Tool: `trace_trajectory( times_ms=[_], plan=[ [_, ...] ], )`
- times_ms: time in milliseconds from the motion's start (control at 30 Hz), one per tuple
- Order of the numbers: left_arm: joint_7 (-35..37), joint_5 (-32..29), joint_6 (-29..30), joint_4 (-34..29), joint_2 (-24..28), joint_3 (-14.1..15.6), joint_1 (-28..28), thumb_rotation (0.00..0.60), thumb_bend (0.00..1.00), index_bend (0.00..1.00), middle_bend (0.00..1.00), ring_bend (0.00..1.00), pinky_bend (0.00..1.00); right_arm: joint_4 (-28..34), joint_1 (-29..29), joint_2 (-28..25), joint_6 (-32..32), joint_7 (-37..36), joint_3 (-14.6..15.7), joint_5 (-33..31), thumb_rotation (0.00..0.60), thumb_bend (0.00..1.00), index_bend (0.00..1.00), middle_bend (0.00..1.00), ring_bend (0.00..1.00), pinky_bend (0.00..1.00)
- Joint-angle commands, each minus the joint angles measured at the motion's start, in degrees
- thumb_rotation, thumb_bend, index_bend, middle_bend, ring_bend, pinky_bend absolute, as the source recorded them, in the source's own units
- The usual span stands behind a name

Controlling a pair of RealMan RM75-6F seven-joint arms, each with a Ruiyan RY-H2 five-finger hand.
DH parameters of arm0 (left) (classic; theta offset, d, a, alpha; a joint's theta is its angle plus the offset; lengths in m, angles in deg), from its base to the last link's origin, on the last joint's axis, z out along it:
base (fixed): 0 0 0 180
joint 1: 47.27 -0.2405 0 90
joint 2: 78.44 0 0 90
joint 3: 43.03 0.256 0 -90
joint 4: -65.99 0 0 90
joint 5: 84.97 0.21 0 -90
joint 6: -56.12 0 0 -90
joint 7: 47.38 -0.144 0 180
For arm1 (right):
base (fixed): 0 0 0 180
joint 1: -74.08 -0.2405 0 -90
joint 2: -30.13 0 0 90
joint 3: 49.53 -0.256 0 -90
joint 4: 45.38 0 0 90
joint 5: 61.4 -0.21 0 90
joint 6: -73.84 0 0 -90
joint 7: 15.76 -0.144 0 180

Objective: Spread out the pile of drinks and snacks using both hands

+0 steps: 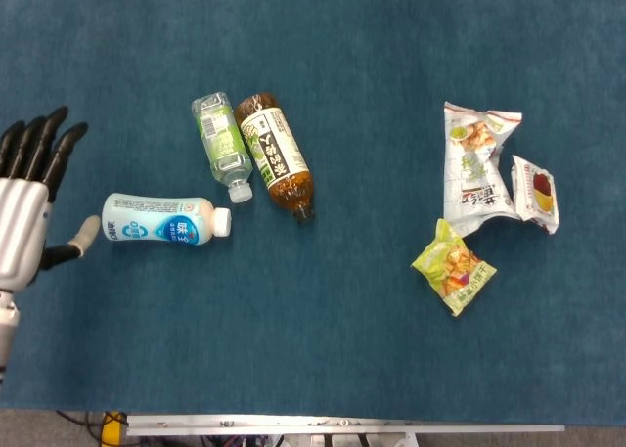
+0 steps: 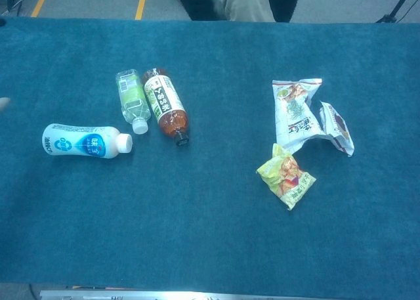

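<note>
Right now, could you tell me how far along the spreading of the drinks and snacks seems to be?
Mostly done: the white-blue bottle lies alone, but the yellow snack bag touches the tall white bag. In hand: nothing; the left hand is open beside the table edge. Left, arguably: the green bottle and brown bottle lie side by side, and the small red-print bag touches the white one.

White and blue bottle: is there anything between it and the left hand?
Nothing visible. The left hand is open beside the base of the white and blue bottle, with only bare blue table between them.
</note>
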Motion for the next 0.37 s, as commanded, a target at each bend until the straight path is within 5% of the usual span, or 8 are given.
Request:
trace_trajectory(
  times_ms=[33,367],
  plan=[
    [0.01,1.44,1.66,0.13,-0.97,0.95,-1.78,0.6,0.28,0.07,0.0,0.0,0.0,-0.71,2.4,0.46,2.33,-0.69,-0.27,0.04,0.6,0.08,0.16,0.26,0.21,0.24],
    [-3.19,2.95,4.84,2.1,-3.33,0.0,-4.59,0.6,0.28,0.07,0.0,0.0,0.0,-1.46,4.69,1.1,2.53,-1.45,-1.08,1.03,0.6,0.08,0.16,0.26,0.21,0.24]
  ],
)
